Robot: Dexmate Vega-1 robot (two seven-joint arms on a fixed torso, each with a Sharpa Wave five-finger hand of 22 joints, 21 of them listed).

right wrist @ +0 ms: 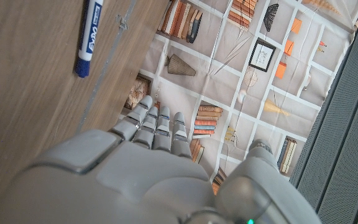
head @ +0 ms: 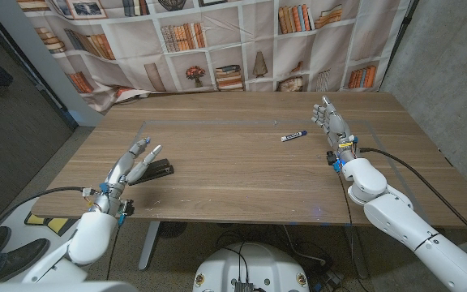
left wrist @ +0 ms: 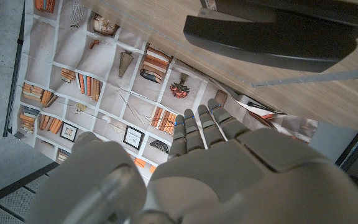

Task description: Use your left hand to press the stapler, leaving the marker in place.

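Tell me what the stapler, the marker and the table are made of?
Stapler: looks like black plastic or painted metal, smooth with a soft shine. Marker: likely plastic, a glossy white barrel with a blue cap and printed letters. Table: brown wood or wood-look laminate, matte, with streaky grain lines.

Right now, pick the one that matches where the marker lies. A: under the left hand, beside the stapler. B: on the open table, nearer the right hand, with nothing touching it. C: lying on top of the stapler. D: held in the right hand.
B: the marker lies alone on the wood, apart from the right hand, while the stapler sits across the table by the left hand.
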